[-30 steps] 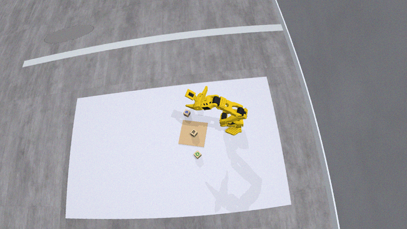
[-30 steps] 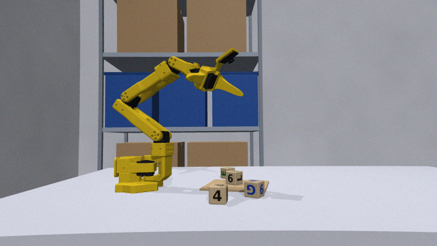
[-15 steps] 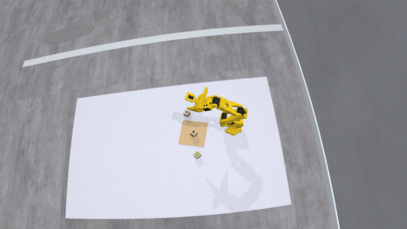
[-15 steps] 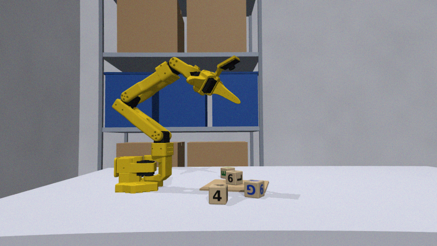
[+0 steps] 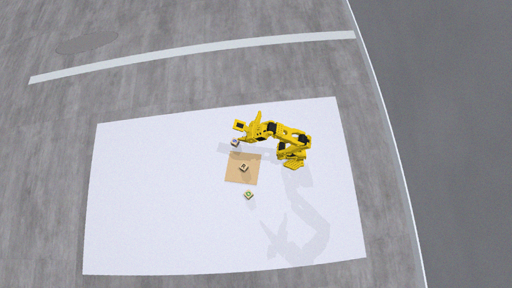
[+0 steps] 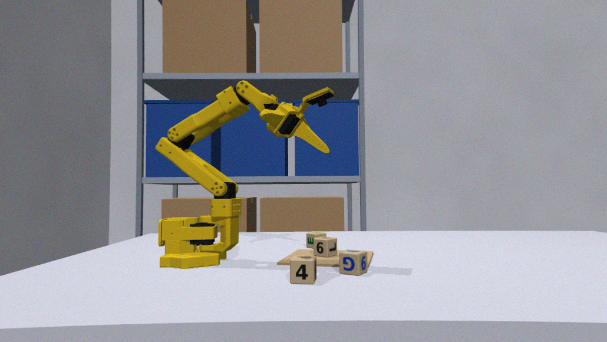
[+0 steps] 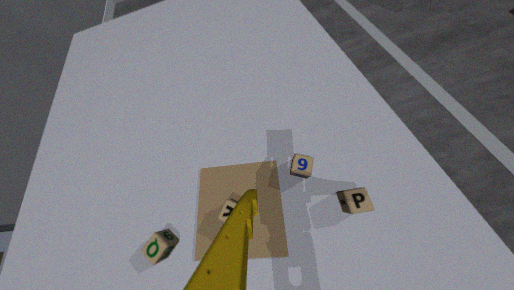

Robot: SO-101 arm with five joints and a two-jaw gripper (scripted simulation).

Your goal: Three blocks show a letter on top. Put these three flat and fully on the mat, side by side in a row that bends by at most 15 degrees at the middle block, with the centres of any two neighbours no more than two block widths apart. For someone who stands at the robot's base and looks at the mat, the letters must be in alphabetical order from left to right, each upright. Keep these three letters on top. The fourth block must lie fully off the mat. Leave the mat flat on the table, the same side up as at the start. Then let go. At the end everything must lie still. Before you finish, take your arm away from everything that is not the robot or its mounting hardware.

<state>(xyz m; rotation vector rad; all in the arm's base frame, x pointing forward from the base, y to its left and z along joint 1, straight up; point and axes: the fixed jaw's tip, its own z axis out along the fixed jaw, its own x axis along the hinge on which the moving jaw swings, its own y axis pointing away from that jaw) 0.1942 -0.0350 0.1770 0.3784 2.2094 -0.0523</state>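
Observation:
My gripper [image 5: 249, 126] is open and empty, high above the table; one jaw crosses the wrist view. The R block [image 5: 243, 167] [image 6: 325, 247] [image 7: 228, 210] lies flat near the middle of the tan mat [image 5: 232, 177] [image 6: 290, 259] [image 7: 210, 175], its letter turned sideways as seen from the base; the jaw partly covers it in the wrist view. The green Q block [image 5: 248, 194] [image 6: 316, 240] [image 7: 152, 248] lies off the mat's left side, seen from the base. The P block [image 6: 303, 270] [image 7: 356, 200] lies off the right side, hidden by the gripper in the top view.
The block with a blue 9 on top [image 5: 234, 142] [image 6: 352, 262] [image 7: 302, 165] lies off the mat, close to its far right corner as seen from the base, between the mat and the P block. All stand on the white table [image 5: 148, 197]. Shelves stand behind it in the exterior view.

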